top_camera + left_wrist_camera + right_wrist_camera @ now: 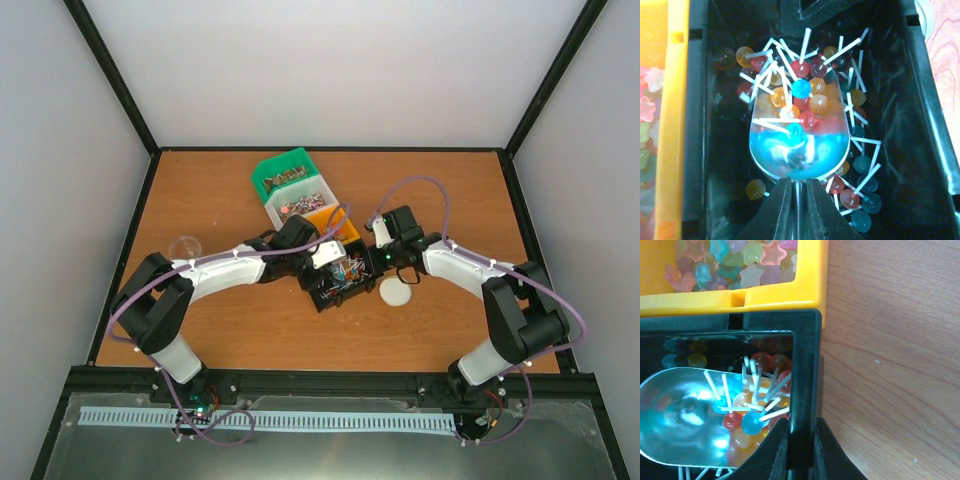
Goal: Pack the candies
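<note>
**Scooping stage, three views.** Your left tool [799,184] was closed tight on the handle of the metal scoop [800,147]. The scoop's bowl lay low in the black bin [922,130] at the centre of the frame. It carried a load of the candies [805,102], round lollipops on white sticks, and more of them lay loose around the bowl.

Your right tool [801,429] was clamped across the black bin's right-hand wall at the bottom of its own view, apparently to steady the bin. Star-shaped sweets [740,262] filled the yellow bin [780,297], which touched the black one at the upper left of that view.

In the overhead view a clear cup [185,245] stood left of centre on the surface [450,200], well apart from the bins. A white lid [396,293] lay just right of the black bin. The cup's contents were too small to tell.

Judged from this, you were early in the packing. One scoopful was gathered but not lifted out, and nothing was shown delivered to a container. The transfer and the closing were left.
</note>
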Action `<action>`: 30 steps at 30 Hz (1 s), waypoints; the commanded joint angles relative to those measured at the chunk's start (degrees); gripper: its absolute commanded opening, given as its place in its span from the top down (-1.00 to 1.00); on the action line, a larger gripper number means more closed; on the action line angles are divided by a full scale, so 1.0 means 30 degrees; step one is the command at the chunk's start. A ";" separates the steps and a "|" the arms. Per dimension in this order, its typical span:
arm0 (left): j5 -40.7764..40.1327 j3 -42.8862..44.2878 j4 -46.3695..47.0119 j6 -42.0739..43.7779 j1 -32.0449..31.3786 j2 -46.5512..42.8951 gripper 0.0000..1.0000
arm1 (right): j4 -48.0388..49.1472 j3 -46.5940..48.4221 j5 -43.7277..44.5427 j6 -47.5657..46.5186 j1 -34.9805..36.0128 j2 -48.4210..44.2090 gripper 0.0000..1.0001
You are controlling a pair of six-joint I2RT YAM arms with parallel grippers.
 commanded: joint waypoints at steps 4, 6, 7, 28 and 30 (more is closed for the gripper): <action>0.1001 -0.3624 0.4968 -0.0912 0.0726 -0.0951 0.98 | -0.0493 0.0409 0.0397 -0.0795 0.0002 0.0613 0.94; 0.1129 -0.4137 0.5123 -0.0841 0.1023 -0.1509 0.98 | -0.0518 0.0312 0.0510 -0.0783 -0.0129 0.0509 0.94; 0.1237 -0.4367 0.5316 -0.0921 0.1199 -0.1804 0.98 | -0.0518 0.0290 0.0519 -0.0772 -0.0173 0.0431 0.95; 0.2127 -0.5743 0.3410 0.0385 0.1782 -0.6541 0.98 | -0.0332 0.0090 -0.0051 -0.1834 -0.0564 -0.0435 0.94; 0.2074 -0.6029 0.3422 0.0401 0.1789 -0.7013 0.98 | -0.0243 0.0124 -0.0412 -0.1767 -0.0564 -0.0372 0.94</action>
